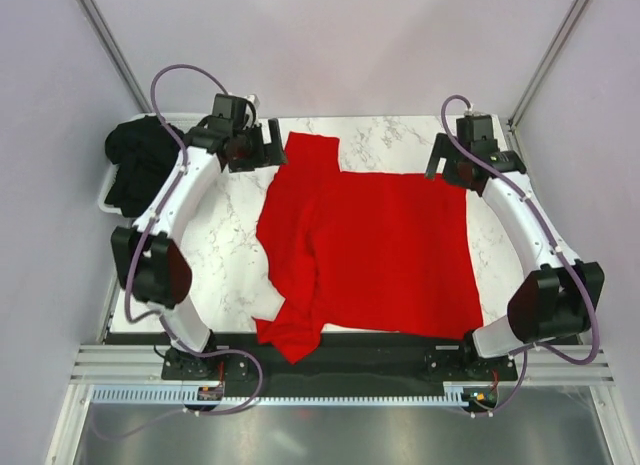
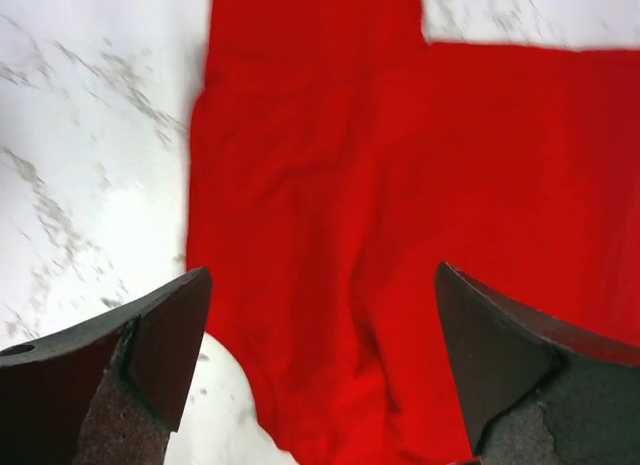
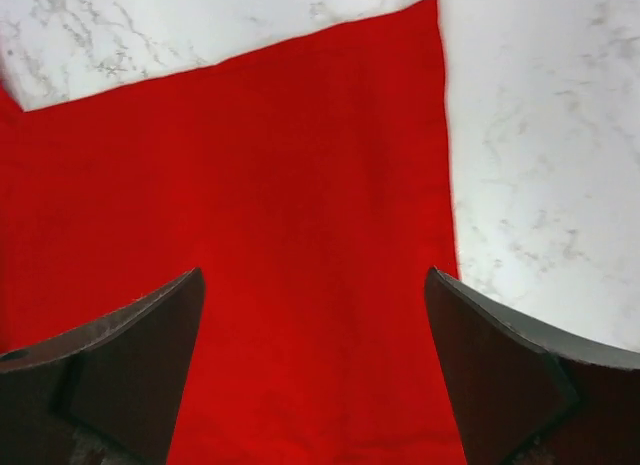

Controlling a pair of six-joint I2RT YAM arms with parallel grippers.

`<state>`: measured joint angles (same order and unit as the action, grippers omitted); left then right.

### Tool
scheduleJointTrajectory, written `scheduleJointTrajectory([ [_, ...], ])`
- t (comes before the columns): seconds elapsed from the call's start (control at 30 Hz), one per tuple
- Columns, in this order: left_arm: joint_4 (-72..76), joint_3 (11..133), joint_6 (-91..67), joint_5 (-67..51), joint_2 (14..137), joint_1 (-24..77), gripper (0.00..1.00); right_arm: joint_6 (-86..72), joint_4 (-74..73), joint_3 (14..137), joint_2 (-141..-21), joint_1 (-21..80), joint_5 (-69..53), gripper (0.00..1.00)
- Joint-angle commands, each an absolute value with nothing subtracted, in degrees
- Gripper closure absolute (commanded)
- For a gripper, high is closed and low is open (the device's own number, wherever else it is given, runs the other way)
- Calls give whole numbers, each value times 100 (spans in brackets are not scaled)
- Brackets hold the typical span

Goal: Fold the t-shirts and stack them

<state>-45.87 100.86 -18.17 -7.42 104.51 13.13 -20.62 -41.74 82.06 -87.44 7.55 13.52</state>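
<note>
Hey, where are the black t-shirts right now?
In the top view, the black t-shirts sit bunched at the table's far left corner, just left of the left arm, apart from the red t-shirt.

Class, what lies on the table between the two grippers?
The red t-shirt: its sleeve and far edge lie between the left gripper and right gripper, clearest in the top view.

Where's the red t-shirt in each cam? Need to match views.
Top external: red t-shirt spread mid-table, bunched on the picture's left.
Left wrist: red t-shirt fills centre and right, sleeve reaching the top edge.
Right wrist: red t-shirt fills left and centre, straight edge on the right.
Shared landmark: marble tabletop bordering the shirt.
</note>
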Motion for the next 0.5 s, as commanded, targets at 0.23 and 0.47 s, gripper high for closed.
scheduleJointTrajectory([
  [0.23,-2883,7848,-2487,-905,10554,1705,4,-2488,-3560,7294,-9806,598,88,2],
  [0.47,-3102,8550,-2487,-458,11907,1644,4,-2531,-3551,8102,-11169,413,193,2],
])
